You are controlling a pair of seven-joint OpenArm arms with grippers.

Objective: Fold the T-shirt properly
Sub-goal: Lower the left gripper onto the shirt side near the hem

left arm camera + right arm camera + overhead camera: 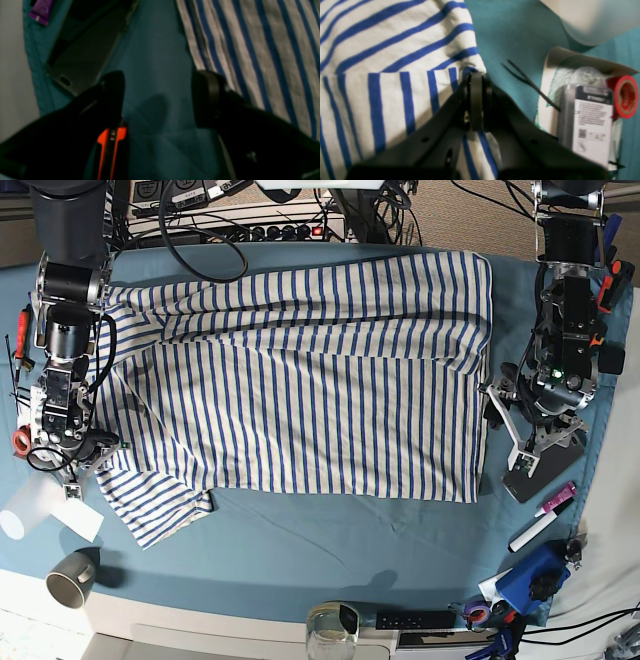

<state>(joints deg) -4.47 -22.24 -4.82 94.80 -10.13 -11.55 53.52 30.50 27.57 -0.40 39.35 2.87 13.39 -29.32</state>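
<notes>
While my right gripper (477, 100) clamps the T-shirt's (300, 380) sleeve edge, my left gripper (157, 97) gapes just beside its hem. Its long axis runs straight between my arms, collar toward my right.

White and blue stripes on teal, black on my fingers.

My T-shirt (300, 370) is white with thin blue stripes, and under it the tablecloth (330, 540) is plain teal-blue. My right gripper (476, 82) is black; so is my left gripper (157, 97), with an orange strip at its 7 o'clock. At the right gripper's 3 o'clock sits a red tape roll (625, 96). At the left wrist view's 11 o'clock there is a purple tube (41, 11).
</notes>
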